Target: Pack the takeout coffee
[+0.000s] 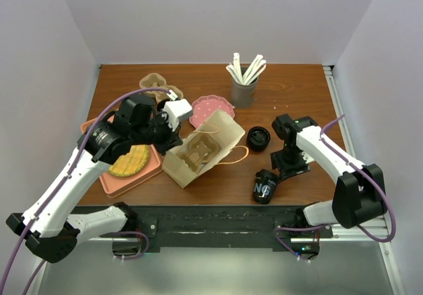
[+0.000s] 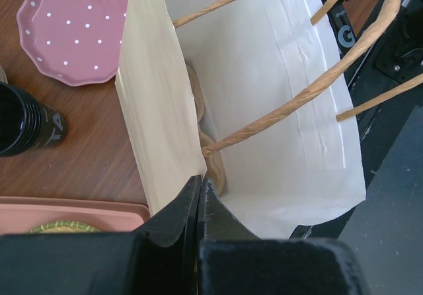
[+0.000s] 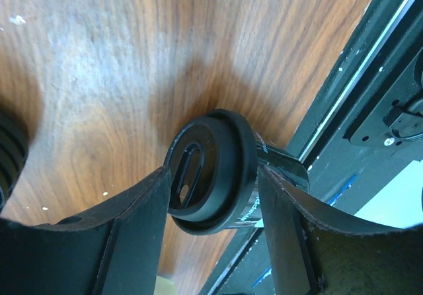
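Paper bag (image 1: 221, 133) sits open in the middle of the tabletop (image 1: 297, 90), and the overhead view looks down into its mouth. A pulp carrier (image 1: 196, 156) lies inside at the bottom. The left gripper (image 2: 200, 189) is pinched tight on the bag's near-left rim, its jaws together on the paper wall, which holds the mouth open.

Neither coffee is in the bag. One black lidded cup (image 1: 264, 189) lies on its side to the right of the bag, close to the tabletop's near edge. The right gripper (image 3: 215, 179) is by its lid end, jaws about half apart. Whether they press on the cup or not, I cannot tell. A second black cup (image 1: 258, 138) stands just right of the bag, touched by neither arm. It has a lid.

By my reading the task is at an early-to-middle stage. The carrier is in place and the bag is being held ready, but no cup is packed. The fallen cup has yet to be turned upright, carried left over the bag's mouth and set into a well of the carrier. The second cup should then go in beside it.

Further back, a grey holder of white sticks (image 1: 243, 86) and a pink dotted plate (image 1: 210, 108) stand on the tabletop. A pink tray (image 1: 125, 179) lies at the near left.
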Controlling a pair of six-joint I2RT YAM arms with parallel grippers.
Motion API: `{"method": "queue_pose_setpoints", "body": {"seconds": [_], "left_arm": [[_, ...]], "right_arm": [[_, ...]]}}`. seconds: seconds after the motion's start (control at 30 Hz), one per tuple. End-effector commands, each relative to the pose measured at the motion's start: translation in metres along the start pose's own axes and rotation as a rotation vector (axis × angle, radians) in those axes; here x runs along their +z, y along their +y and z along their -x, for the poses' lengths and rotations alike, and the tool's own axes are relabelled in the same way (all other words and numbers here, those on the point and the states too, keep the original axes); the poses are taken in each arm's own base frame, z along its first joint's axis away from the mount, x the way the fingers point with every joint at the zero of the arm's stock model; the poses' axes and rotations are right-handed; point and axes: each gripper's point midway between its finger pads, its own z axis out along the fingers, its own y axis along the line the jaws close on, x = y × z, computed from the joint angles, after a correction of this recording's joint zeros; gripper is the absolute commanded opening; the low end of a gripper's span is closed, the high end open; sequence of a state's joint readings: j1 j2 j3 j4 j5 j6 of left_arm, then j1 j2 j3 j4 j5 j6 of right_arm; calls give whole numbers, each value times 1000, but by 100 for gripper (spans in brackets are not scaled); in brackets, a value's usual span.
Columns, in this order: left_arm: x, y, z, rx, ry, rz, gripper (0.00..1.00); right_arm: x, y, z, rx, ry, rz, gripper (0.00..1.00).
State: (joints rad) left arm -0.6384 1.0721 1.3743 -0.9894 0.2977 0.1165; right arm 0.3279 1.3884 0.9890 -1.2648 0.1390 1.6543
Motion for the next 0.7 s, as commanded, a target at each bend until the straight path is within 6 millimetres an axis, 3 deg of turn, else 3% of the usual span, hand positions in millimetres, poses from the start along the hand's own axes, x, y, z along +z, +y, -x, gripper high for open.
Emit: {"method": "queue_pose_setpoints", "body": {"seconds": [0.0, 0.53, 0.67], "left_arm": [[-7, 1, 18, 38, -52, 9, 0], [-6, 4, 20, 43, -50, 21, 0], [-5, 4, 19, 42, -49, 21, 0]], "right_arm": [[4, -10, -2, 13, 14, -34, 59], [3, 5, -5, -31, 23, -19, 61], [4, 8, -5, -33, 21, -1, 53]]}}
